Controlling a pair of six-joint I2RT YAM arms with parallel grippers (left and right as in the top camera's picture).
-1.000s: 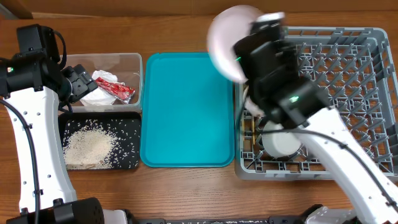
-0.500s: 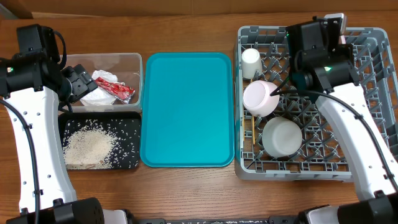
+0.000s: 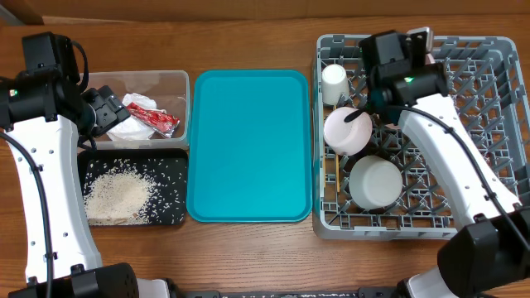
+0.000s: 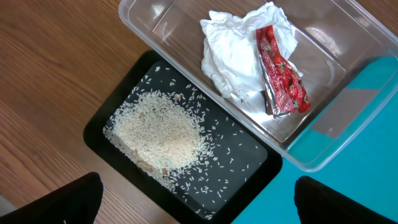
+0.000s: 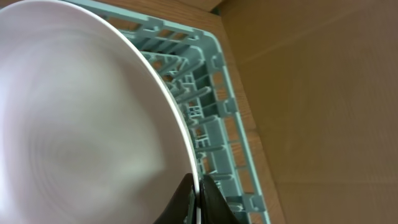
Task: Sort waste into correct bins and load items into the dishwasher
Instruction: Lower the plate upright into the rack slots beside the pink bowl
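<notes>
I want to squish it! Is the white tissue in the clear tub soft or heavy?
Probably soft and floppy: the tissue is crumpled into loose folds. Likely very light: it sits puffed up in the clear tub. Lifting it might drag the red wrapper lying against it.

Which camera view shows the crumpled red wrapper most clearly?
The left wrist view: the red wrapper appears large and unobstructed, lying against the white tissue in the clear tub. The overhead view shows it only small. The right wrist view does not show it.
</notes>
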